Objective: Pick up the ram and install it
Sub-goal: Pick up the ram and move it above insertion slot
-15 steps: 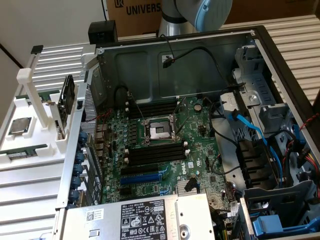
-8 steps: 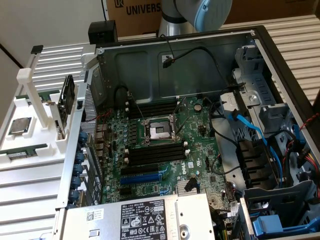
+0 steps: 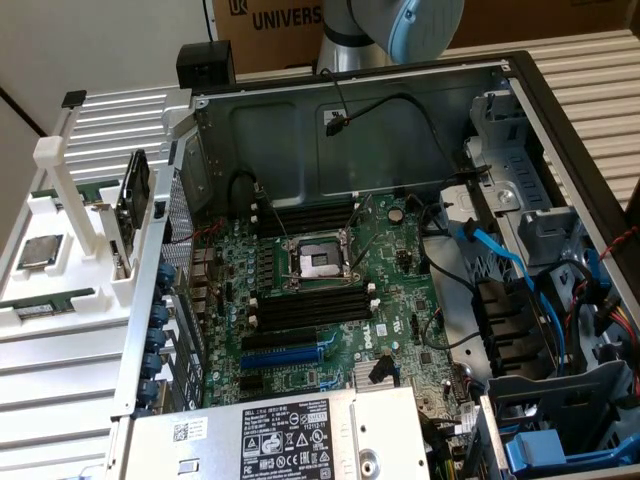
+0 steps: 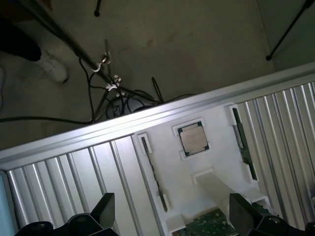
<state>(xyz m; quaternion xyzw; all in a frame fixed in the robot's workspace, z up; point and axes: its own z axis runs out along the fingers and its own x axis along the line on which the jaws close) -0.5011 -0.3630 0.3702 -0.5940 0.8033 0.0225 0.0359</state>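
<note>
A ram stick [image 4: 244, 143], narrow and green, lies in a slot of the white fixture [image 4: 216, 123], beside the square silver processor [image 4: 193, 139]. On the processor's other side a second thin stick [image 4: 152, 171] rests on edge. My gripper [image 4: 172, 215] hangs above the fixture, open, its black fingertips [image 4: 104, 209] wide apart with nothing between them. In the exterior view a ram stick [image 3: 45, 301] lies on the fixture [image 3: 60, 275] at the exterior view's left, near the processor [image 3: 38, 251]. The motherboard [image 3: 330, 290] has long black slots [image 3: 310, 307] flanking the processor socket [image 3: 318, 262].
The open computer case [image 3: 400, 120] holds blue cables [image 3: 500, 255], drive bays and a power supply [image 3: 290, 435]. A card [image 3: 133, 192] stands upright on the fixture. The arm [image 3: 420, 25] rises behind the case. On the floor are cables, stand legs [image 4: 98, 64] and a person's white shoe [image 4: 51, 68].
</note>
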